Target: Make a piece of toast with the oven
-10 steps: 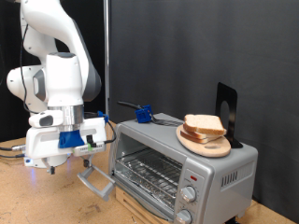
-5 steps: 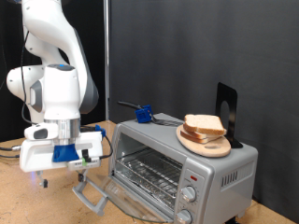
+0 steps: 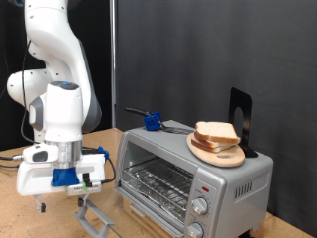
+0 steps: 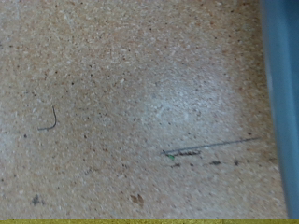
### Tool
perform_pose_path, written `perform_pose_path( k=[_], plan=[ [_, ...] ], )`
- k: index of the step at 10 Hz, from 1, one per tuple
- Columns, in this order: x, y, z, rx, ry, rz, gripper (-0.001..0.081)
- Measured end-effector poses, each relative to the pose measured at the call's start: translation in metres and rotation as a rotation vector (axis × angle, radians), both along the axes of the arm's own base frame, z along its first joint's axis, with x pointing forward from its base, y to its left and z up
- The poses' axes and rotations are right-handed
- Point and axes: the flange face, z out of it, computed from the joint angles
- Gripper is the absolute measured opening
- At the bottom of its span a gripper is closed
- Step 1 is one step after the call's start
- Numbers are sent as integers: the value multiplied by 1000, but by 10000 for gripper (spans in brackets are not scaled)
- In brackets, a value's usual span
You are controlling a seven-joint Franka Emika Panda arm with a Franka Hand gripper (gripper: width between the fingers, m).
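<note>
Gripper (image 3: 42,205) low over tabletop (image 3: 30,223), wide open; oven (image 3: 193,171) door (image 3: 96,213) down toward exterior view's left; piece of toast (image 3: 216,133) up on wooden plate (image 3: 217,152) atop oven

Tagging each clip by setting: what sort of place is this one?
Probably a robotics lab bench, not a kitchen: a particle-board table, a black backdrop curtain, and a staged oven with the piece of toast on top. The gripper hangs near the tabletop.

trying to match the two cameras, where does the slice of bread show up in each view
Exterior view: the piece of toast lies on a wooden plate on top of the oven, at the picture's right.
Wrist view: not in it.
Shared landmark: the speckled tabletop.
</note>
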Motion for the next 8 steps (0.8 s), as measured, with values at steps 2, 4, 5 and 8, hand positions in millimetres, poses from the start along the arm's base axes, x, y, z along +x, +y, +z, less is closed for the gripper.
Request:
perform_pose_path(
  k=[2, 4, 5, 8],
  plan=[
    [5, 9, -15, -2, 20, -34, 800],
    [12, 18, -27, -8, 25, -44, 800],
    [13, 20, -31, -8, 29, -37, 800],
    [14, 27, -28, 78, 24, 42, 800]
  ],
)
